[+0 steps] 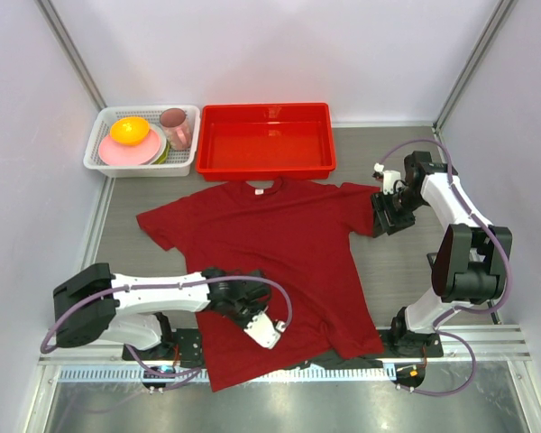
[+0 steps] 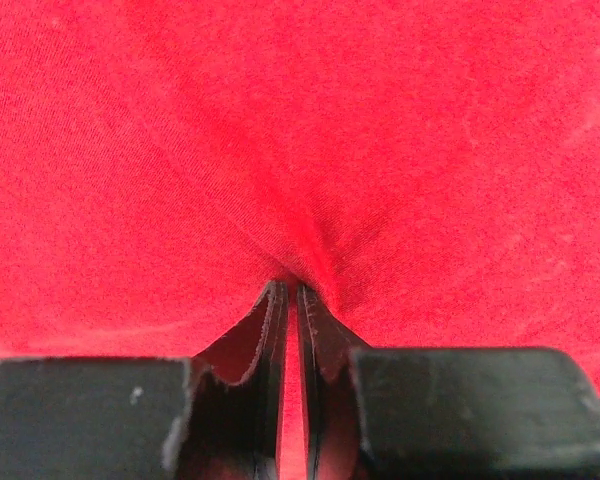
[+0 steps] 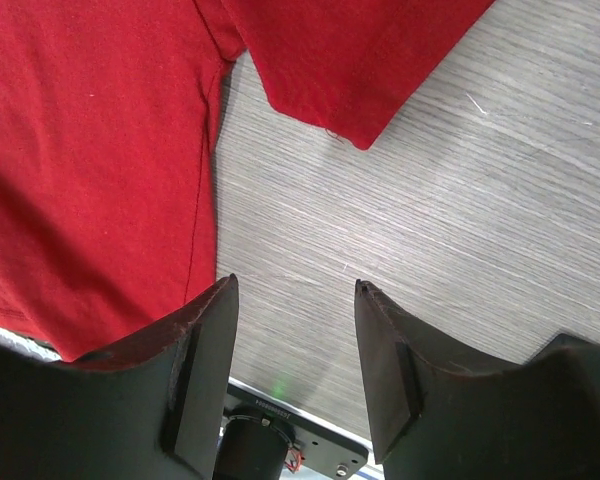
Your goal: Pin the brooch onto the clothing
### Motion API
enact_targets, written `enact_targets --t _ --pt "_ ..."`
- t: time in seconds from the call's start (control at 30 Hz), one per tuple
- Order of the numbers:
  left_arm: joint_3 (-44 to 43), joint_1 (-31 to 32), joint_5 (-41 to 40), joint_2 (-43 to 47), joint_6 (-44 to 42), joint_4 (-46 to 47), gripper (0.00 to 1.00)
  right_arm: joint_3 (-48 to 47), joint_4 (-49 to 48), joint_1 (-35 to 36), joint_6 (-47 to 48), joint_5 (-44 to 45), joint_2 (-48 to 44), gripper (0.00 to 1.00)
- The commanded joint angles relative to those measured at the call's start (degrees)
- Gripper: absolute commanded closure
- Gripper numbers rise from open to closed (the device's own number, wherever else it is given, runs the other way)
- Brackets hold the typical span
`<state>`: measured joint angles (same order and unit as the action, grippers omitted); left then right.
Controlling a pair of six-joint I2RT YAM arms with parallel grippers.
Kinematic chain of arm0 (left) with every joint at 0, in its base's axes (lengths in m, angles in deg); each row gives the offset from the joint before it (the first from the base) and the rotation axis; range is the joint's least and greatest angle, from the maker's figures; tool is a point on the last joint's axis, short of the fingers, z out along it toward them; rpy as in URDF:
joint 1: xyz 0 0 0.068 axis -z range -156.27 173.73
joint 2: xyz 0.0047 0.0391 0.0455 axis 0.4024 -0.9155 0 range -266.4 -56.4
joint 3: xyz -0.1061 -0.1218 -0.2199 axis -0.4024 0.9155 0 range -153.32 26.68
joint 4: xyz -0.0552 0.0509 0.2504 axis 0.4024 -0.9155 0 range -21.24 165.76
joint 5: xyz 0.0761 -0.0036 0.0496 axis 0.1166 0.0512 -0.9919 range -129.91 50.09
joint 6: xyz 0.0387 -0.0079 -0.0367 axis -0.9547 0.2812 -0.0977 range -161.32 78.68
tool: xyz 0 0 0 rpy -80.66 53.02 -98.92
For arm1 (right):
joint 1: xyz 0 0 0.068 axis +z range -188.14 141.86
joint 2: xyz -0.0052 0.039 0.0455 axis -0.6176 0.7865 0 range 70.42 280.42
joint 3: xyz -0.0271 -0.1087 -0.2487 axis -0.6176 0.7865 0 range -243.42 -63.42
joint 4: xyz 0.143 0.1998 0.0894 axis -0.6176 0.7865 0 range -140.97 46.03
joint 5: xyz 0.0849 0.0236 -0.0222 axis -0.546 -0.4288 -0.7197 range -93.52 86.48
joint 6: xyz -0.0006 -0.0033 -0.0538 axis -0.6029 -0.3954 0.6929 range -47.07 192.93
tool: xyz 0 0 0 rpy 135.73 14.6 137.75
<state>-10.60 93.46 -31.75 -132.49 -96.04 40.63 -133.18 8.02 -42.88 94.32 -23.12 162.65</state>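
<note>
The shirt (image 1: 279, 244) lies spread face up over the middle of the worktop (image 1: 406, 271). Its collar points to the far edge, just short of the tray (image 1: 266, 170), and its hem reaches the near edge by the arm bases. It is a thin, matt, finely ribbed knit, dark red, limp and light. I expect it to bunch, slide and lift with any pull rather than hold a shape, so a pin pushed into it needs the cloth held taut or backed. The left pincer (image 2: 290, 292) sits on the lower left of the shirt body, near the near-left corner. Its jaws are all but together on a small pinch of fabric, and creases fan out from the tips. That raised fold looks like the sensible place to hold, since it is one gathered ridge away from the seams. The right pincer (image 3: 295, 290) stands apart with nothing in it, over bare worktop between the right sleeve (image 3: 360, 60) and the side seam, toward the right edge. The worktop is grey wood-grain laminate, hard and smooth, so the cloth should slip on it easily. The brooch shows in no view. Whether the left pincer hides it I cannot tell. It is small and rigid, so I judge it best held by its rim.
</note>
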Motion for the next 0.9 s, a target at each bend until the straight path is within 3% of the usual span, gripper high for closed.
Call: enact_targets --t 0.0,0.2,0.43,0.7,0.87 --pt "1.9 2.0 5.1 -1.4 -7.0 -8.9 0.87 -1.7 0.7 0.0 1.5 0.8 -0.1 0.45" --pt "-1.1 4.6 9.8 -0.3 -17.1 -19.7 0.88 -2.1 1.0 -0.1 2.5 1.1 0.5 0.45" --pt "-9.1 1.5 9.0 1.4 1.7 -10.5 0.81 -2.3 1.1 0.0 2.1 -1.3 1.2 0.45" --pt "-10.3 1.6 5.7 -5.9 12.2 1.3 0.7 -0.5 1.0 2.8 1.7 -3.6 0.4 0.45" --pt "-8.9 1.6 3.8 -11.4 13.1 3.4 0.7 -0.2 0.8 4.0 1.6 -4.0 -0.3 0.45"
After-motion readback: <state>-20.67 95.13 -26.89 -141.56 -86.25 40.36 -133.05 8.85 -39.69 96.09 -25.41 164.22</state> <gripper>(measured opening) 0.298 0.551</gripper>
